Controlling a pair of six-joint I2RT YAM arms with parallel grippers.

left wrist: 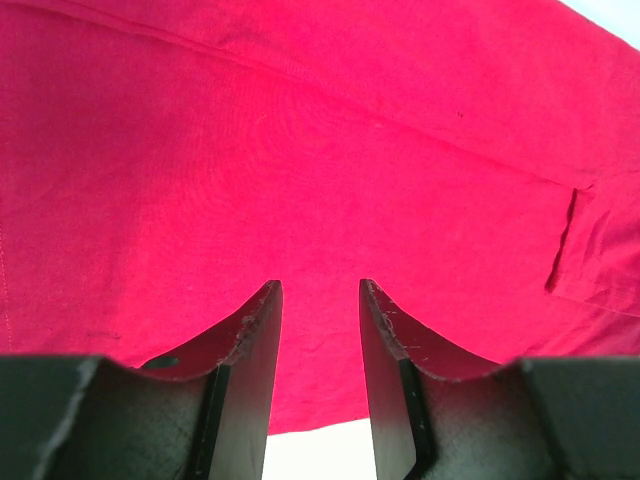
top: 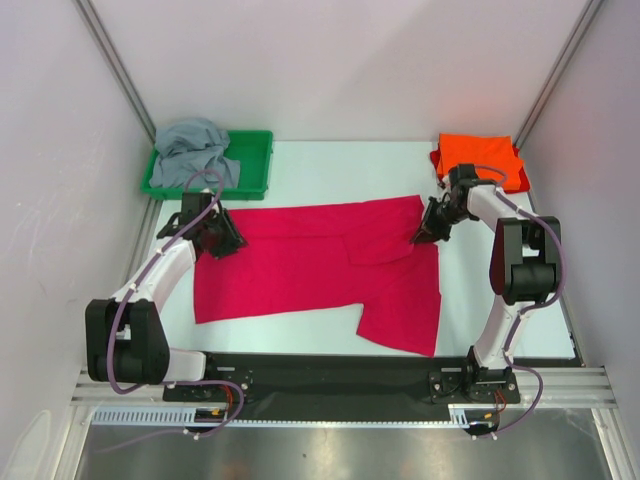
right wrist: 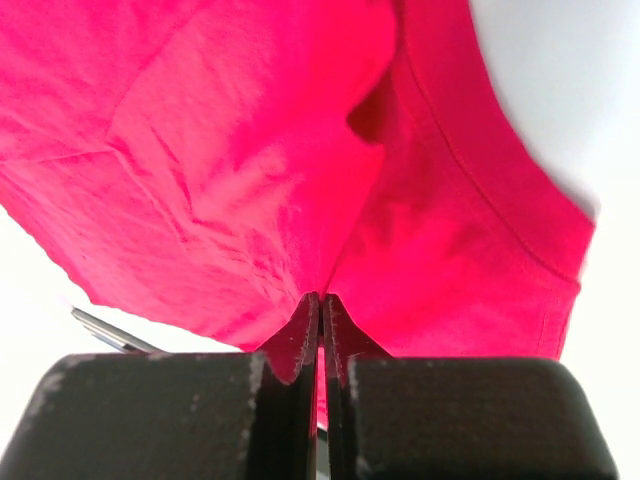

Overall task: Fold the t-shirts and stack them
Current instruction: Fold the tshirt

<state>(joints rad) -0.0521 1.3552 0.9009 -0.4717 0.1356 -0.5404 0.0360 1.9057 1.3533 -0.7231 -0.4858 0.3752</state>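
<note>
**A:** How does the crimson-pink cloth t-shirt [top: 300, 265] look?

**B:** It lies spread flat in the middle of the white table [top: 330, 170]. It's mostly smooth, with a sleeve lying across its right half and a flap reaching toward the near edge on the right.

**A:** Which way does it run?

**B:** Its long axis goes left to right. I can't tell which end has the neck.

**A:** And the grippers?

**B:** The right gripper [top: 425, 236] is at the shirt's far right edge, jaws pressed together on a pinch of the red cloth, which bunches there. The left gripper [top: 225, 243] is at the far left corner, its fingers [left wrist: 250, 340] part-way apart above the fabric.

**A:** What's around it?

**B:** A bright orange folded t-shirt [top: 478, 158] lies in the far right corner. A crumpled grey t-shirt [top: 195, 148] sits in a green plastic tray [top: 255, 150] at the far left.
</note>
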